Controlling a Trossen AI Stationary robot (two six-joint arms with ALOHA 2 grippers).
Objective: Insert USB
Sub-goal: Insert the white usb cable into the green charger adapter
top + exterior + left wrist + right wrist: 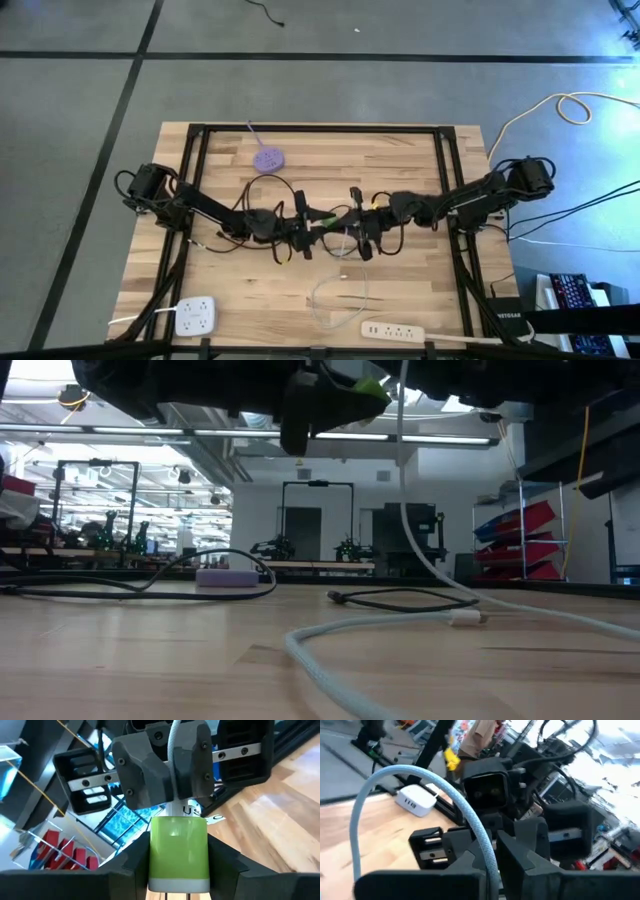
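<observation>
So the two arms had met mid-air above the table [400,160], claw to claw. The left claw [178,870] was clamped on a green charger block [178,847], squeezed between its two fingers, port end facing the other arm. The right claw [167,767] sat right in front of it, pinched shut on the pale cable [470,827] just behind the plug, with the rest of the cable looping back over that claw and trailing down to the table below.

Biggest risk imo: the plug looked barely at the port, and I couldn't tell if it was lined up. Any tilt and it would've jammed on the rim, or shoved the block back through the left fingers.

Smaller one: that hanging cable could've tugged the plug sideways in the right claw's grip.
</observation>
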